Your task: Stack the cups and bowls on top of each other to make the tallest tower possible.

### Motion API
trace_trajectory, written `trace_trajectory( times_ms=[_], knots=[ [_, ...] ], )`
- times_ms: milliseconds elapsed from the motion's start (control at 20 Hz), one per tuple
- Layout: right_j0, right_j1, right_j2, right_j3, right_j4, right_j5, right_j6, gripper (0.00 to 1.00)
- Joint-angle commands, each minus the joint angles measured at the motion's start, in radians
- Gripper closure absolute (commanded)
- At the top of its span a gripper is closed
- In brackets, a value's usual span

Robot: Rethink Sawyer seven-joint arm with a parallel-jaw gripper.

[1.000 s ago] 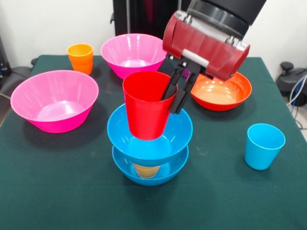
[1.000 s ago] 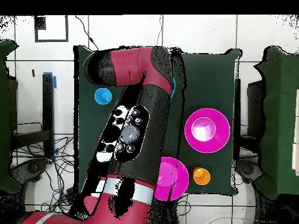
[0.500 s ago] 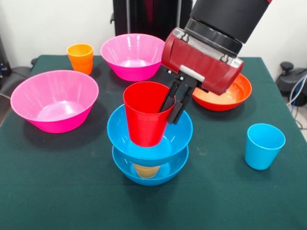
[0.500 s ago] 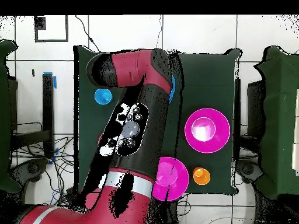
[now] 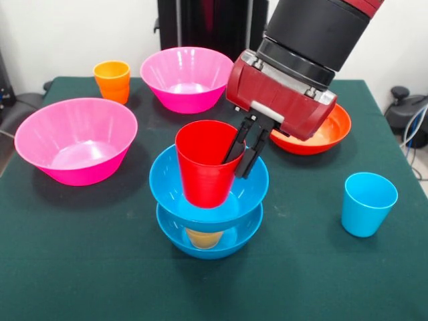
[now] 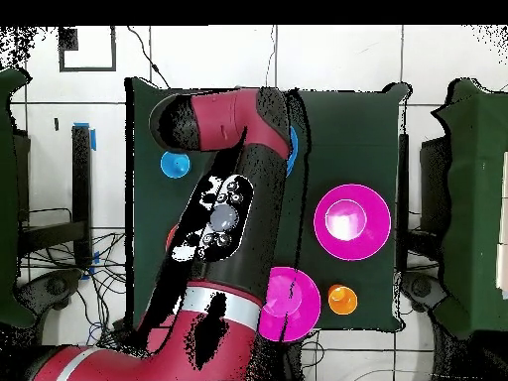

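A tower stands at the table's middle: a lower blue bowl [image 5: 208,242], a yellow cup [image 5: 203,237] in it, and an upper blue bowl [image 5: 167,187] on that cup. A red cup [image 5: 204,167] is held over the upper bowl, tilted slightly. My gripper [image 5: 237,166] is shut on the red cup's right rim, one finger inside and one outside. I cannot tell whether the cup's base touches the bowl. In the overhead view the arm [image 6: 223,213] hides the tower except a blue bowl edge [image 6: 293,154].
Two pink bowls [image 5: 75,139] [image 5: 186,75], also in the overhead view [image 6: 351,221] [image 6: 291,303]. An orange cup [image 5: 112,80] [image 6: 341,298] is at a far corner. An orange-red bowl [image 5: 317,134] lies behind the gripper. A light blue cup [image 5: 368,204] [image 6: 176,165] stands alone.
The gripper has come down with the red cup, lowering it toward the upper blue bowl and turning it more upright. Nothing else has moved.
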State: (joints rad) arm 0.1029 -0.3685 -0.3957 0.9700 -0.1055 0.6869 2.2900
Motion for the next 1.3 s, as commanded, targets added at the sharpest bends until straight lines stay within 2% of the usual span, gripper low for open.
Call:
trace_trajectory(
  times_ms=[50,350,1300],
  knots=[
    [-0.019,-0.005,0.14,0.12,-0.028,0.004,-0.082,1.0],
    [-0.018,-0.009,0.148,0.151,-0.023,-0.03,-0.049,1.0],
    [-0.011,0.005,0.135,0.161,-0.029,-0.088,0.005,1.0]
  ],
)
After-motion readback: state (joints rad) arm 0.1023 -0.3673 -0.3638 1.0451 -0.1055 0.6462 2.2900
